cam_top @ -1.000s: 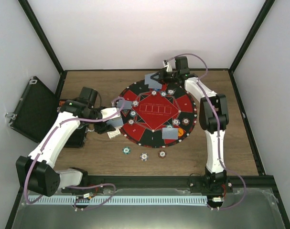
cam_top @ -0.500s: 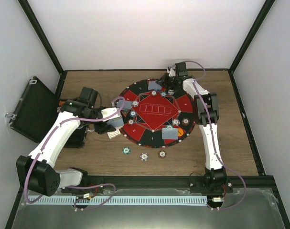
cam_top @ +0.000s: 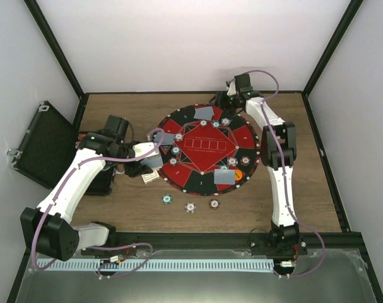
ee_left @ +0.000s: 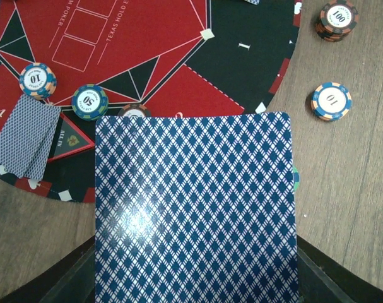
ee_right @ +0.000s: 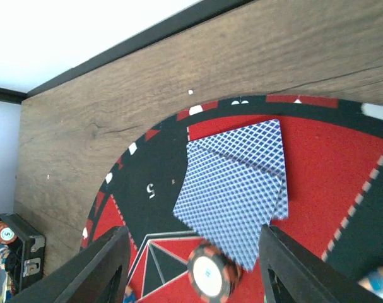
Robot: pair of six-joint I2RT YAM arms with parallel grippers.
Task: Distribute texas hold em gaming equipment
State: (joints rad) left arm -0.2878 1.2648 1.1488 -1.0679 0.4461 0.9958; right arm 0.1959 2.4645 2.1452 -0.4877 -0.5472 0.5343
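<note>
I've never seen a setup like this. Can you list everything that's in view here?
mat: one, red and black, round, table centre
laid-out cards: three small sets, blue-patterned backs, at the mat's far, left and near edges
chips on mat: several, mixed colours, beside the cards
chips on wood: three, mixed colours, near side of the mat
case: one, black, left edge
table: one, brown wood
left end effector: one, black, partly open around held card, at the mat's left rim
right end effector: one, black, open, above the far cards

Top cam overhead; wrist cams close, all share mat (cam_top: 207, 148).
</note>
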